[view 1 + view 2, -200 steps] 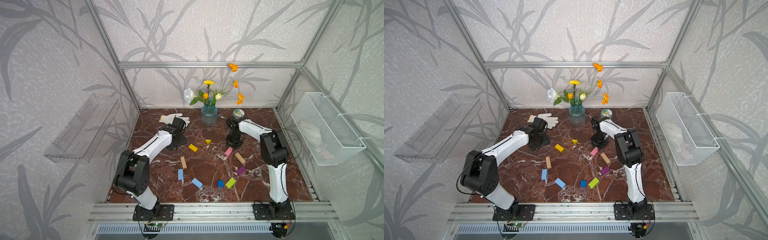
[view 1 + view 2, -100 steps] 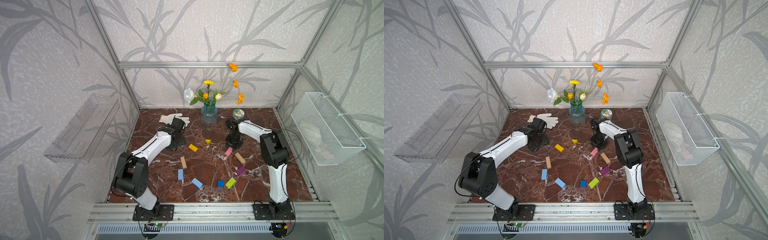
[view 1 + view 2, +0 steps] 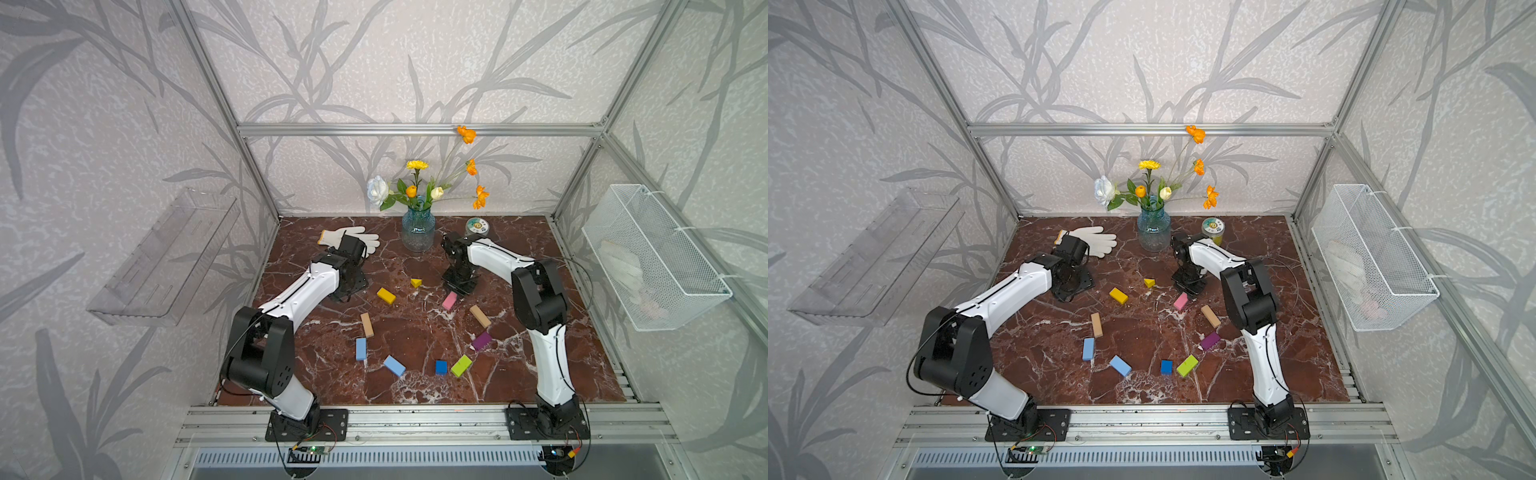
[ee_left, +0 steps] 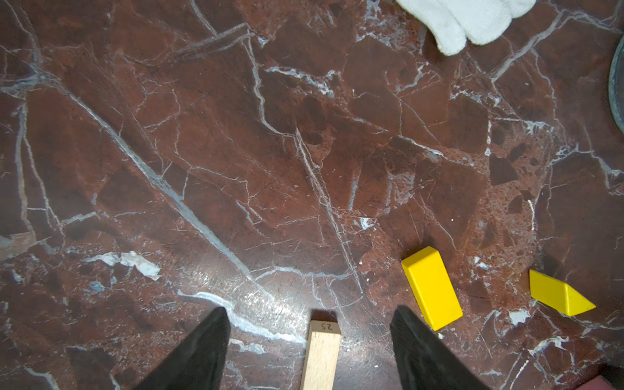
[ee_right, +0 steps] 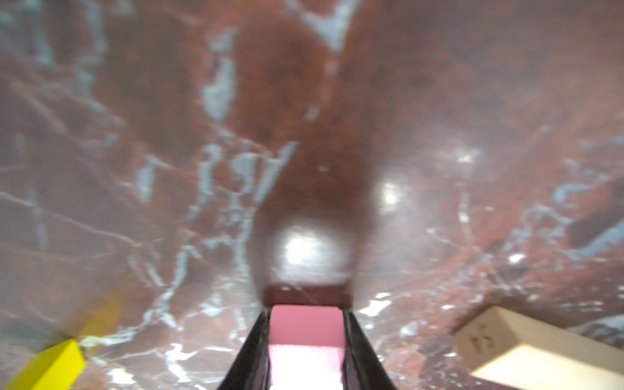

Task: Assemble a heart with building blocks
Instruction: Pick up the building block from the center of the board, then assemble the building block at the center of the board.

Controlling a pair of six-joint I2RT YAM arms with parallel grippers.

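Building blocks lie spread on the marble table (image 3: 415, 390) in a loose, gapped heart outline: yellow (image 3: 386, 296), yellow wedge (image 3: 416, 283), two tan (image 3: 367, 324) (image 3: 480, 316), purple (image 3: 482, 340), lime (image 3: 461, 366), dark blue (image 3: 441, 367), two light blue (image 3: 361, 348) (image 3: 394, 365). My right gripper (image 5: 306, 310) is shut on the pink block (image 5: 305, 324), low at the table, near the wedge (image 3: 1149, 282). My left gripper (image 4: 310, 310) hangs open over the table beside the yellow block (image 4: 430, 290). A tan block (image 4: 320, 358) lies below its gap, untouched.
A white glove (image 3: 349, 237) lies behind the left gripper. A blue glass vase (image 3: 418, 230) with flowers and a round tin (image 3: 477, 225) stand at the back. A wire basket (image 3: 652, 257) hangs on the right wall, a clear shelf (image 3: 166, 257) on the left.
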